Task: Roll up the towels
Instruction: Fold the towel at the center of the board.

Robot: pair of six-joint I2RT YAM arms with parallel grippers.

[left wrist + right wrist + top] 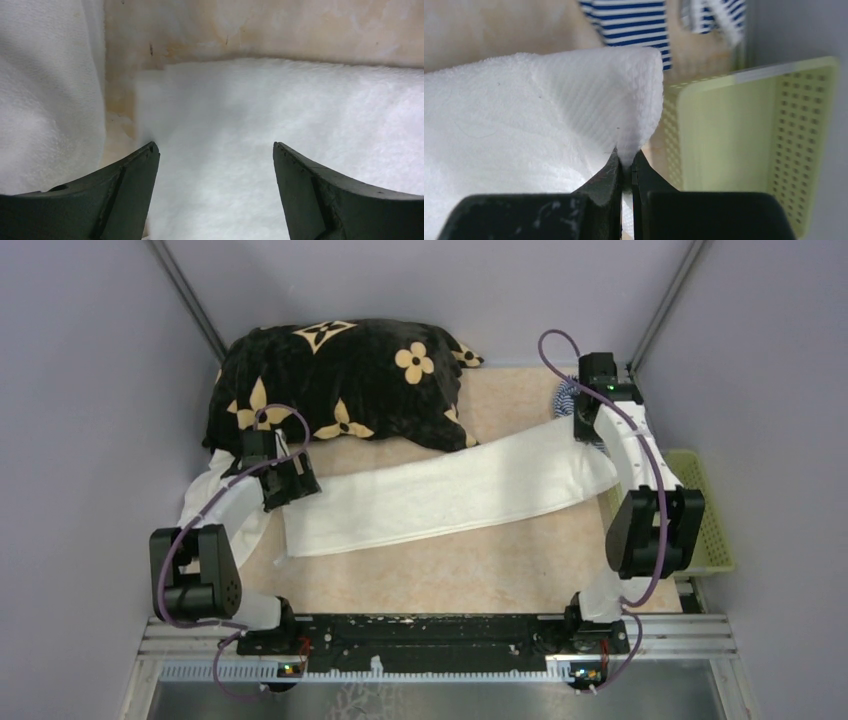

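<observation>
You've got the R gripper (625,167) pinched on the far-right corner of the long towel (450,495), which lies flat across the table (480,570), L gripper (215,165) spread wide over its left end, nothing rolled yet, and a 2nd towel (215,500) is mostly hidden behind the L arm.

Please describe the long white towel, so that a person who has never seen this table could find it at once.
Find the black pillow with tan flowers at the far side of the table. Just in front of it, the long towel lies across the middle, from the left gripper to the right gripper, which pinches its far corner. It is plain white terry, unlike the striped garment.
</observation>
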